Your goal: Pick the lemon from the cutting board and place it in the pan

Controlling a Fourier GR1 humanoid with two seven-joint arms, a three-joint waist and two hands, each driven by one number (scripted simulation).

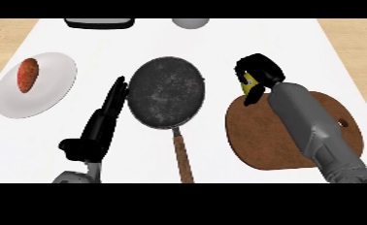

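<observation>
You had one lemon (249, 84), one pan (166, 91), one cutting board (287, 132) and one plate (50, 81) on the counter (215, 44). Your right hand (259, 76) was curled around the lemon just past the board's far edge, right of the pan. Your left hand (104, 120) stood straight-fingered beside the pan's left rim. A grey round object and a black-edged object lay beyond the pan.

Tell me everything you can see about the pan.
The pan is round, dark and speckled, like cast iron, with a brown wooden-looking handle pointing toward the robot. It lies flat on the white counter, between the plate and the cutting board. Nothing is inside. The open left hand stands at its left rim.
</observation>
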